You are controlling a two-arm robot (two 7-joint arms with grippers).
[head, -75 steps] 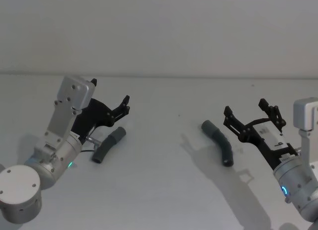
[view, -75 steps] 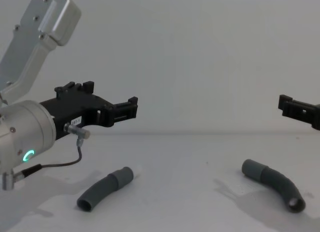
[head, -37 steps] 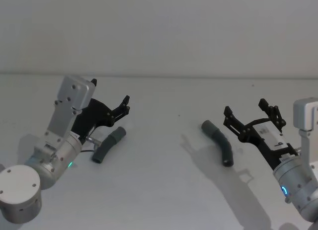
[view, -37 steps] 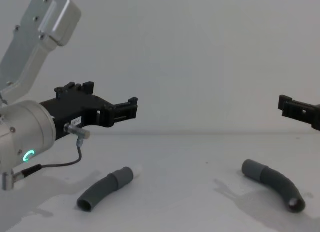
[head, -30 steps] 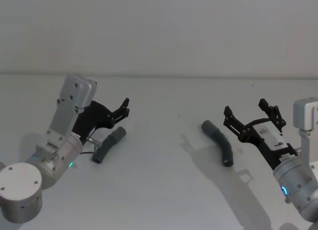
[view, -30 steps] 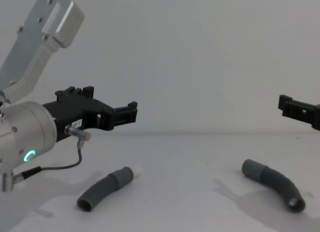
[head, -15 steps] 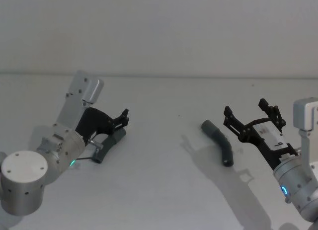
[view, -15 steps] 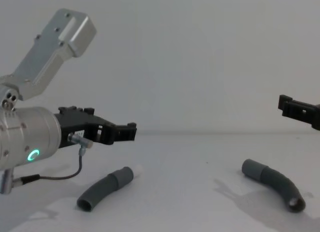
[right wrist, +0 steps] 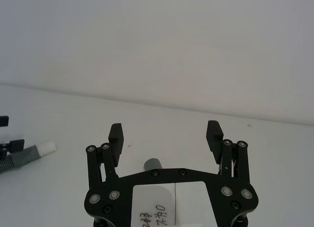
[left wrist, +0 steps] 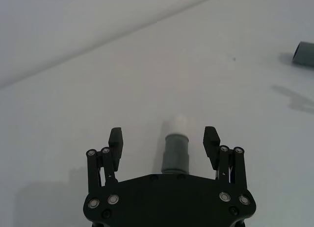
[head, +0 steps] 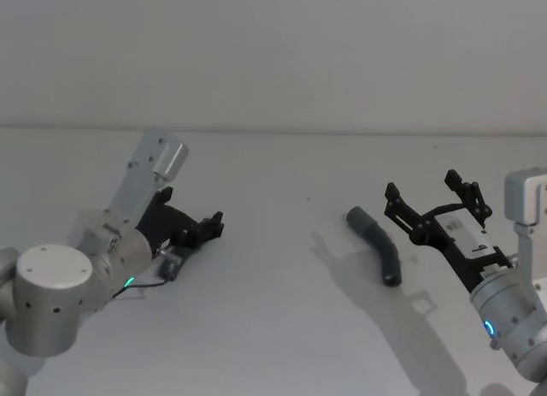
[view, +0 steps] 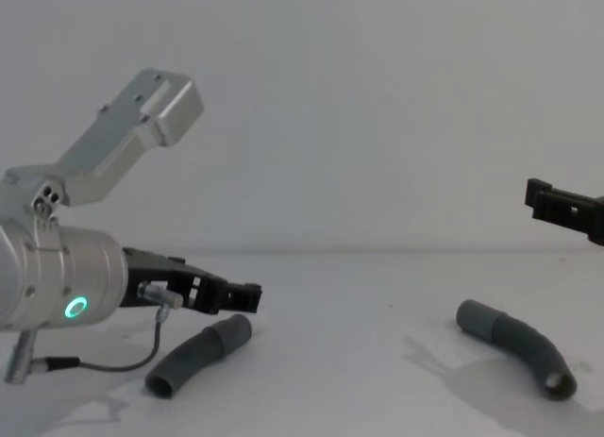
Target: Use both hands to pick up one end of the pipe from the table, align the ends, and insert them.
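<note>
Left gripper [view: 247, 294] was found low over the table [head: 273, 328], on the robot's left, just above the cuffed end of the left hose piece [view: 193, 354]. In the left wrist view its fingers [left wrist: 116, 138] stood wide apart, one on each side of the grey sleeve [left wrist: 176, 153], with clear gaps to it on both sides; nothing was gripped. The whitish tip [left wrist: 179, 125] projected beyond the sleeve, past the fingertips. The left hose piece lay flat on the table, its open dark end towards the robot. A green ring light [view: 75, 309] was lit on the left wrist.

Right gripper [head: 421, 184] was held clear above the table on the robot's right, fingers [right wrist: 116, 134] spread wide and empty. The right hose piece [head: 380, 245] lay on the table just to the left of that gripper and below it, untouched, curved, with its smooth grey cuff [view: 472, 316] towards the centre of the table and its open dark end [view: 559, 387] nearer the robot.

The two hose pieces were well apart, each resting on the table
</note>
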